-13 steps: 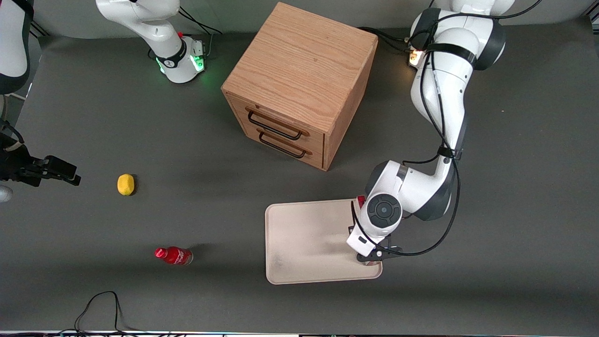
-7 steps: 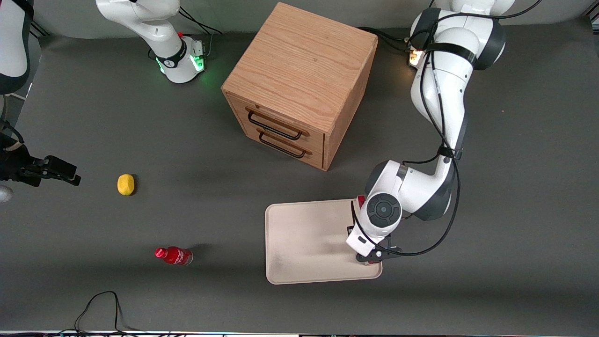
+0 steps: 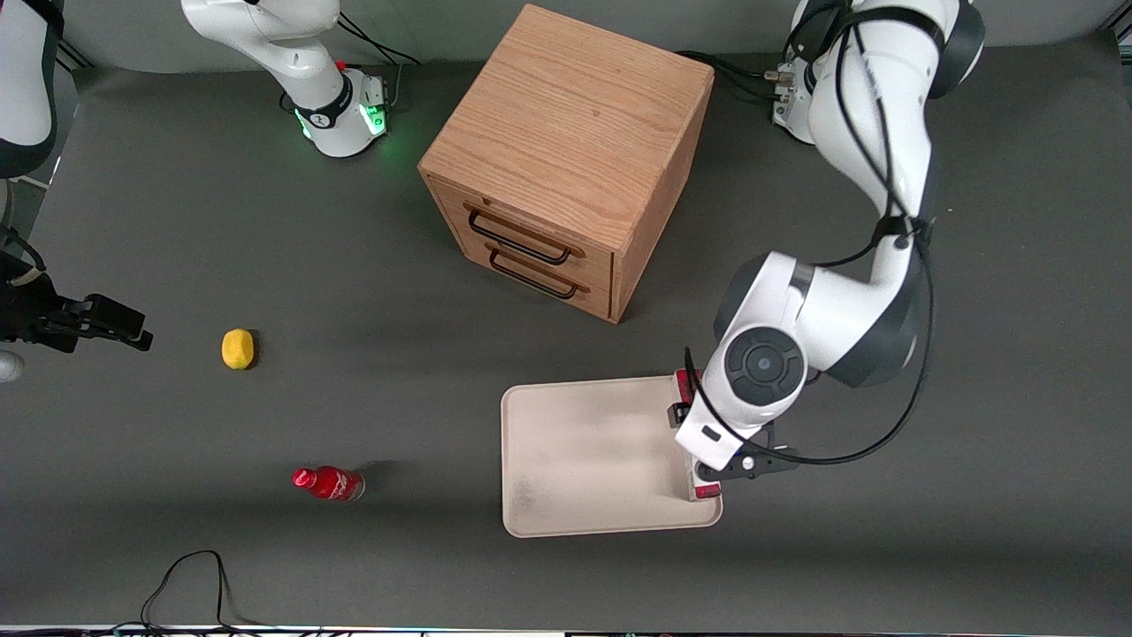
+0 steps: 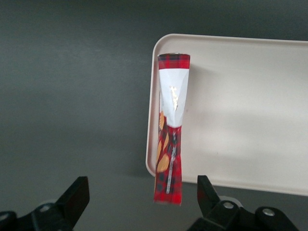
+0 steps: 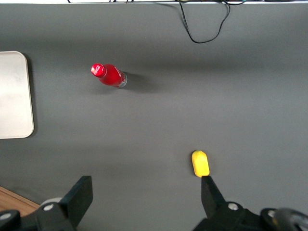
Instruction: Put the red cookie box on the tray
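The red cookie box point(image 4: 170, 130) lies flat along the short rim of the cream tray point(image 4: 240, 110), on the side toward the working arm's end. One end of it reaches past the tray's rim. In the front view my wrist covers its middle, and only its two ends point(image 3: 704, 491) show on the tray point(image 3: 584, 456). My gripper point(image 4: 142, 197) hangs open above the box, one black finger on each side of it and well clear of it. Nothing is held between them.
A wooden drawer cabinet point(image 3: 566, 159) stands farther from the front camera than the tray. A small red bottle point(image 3: 328, 483) and a yellow fruit point(image 3: 237, 348) lie toward the parked arm's end of the table.
My arm has risen and shifted a little toward the working arm's end. The box stays on the tray, with more of its two ends showing.
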{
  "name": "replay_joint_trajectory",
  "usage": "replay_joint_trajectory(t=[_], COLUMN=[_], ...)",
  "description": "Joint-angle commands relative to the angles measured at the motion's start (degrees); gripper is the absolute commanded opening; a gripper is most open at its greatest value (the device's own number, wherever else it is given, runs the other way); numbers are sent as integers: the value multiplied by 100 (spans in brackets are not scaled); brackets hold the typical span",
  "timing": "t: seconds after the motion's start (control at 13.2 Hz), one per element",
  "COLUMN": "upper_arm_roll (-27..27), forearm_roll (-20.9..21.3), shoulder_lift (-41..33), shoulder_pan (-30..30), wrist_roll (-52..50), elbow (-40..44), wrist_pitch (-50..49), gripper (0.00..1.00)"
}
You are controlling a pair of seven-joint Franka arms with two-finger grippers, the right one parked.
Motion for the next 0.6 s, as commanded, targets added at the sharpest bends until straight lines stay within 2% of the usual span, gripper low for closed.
replay_joint_trajectory(t=[0.0,0.3,0.53], upper_arm_roll=[-37,-11,6], forearm_roll=[-31,-146,-146], shoulder_lift=[-532,-1464,-1659], shoulder_pan=[7,-2,42], wrist_roll=[-4,-4,39], elbow=[146,111,102], wrist_pitch=[-635,-1199,-1200], gripper=[100,100,100])
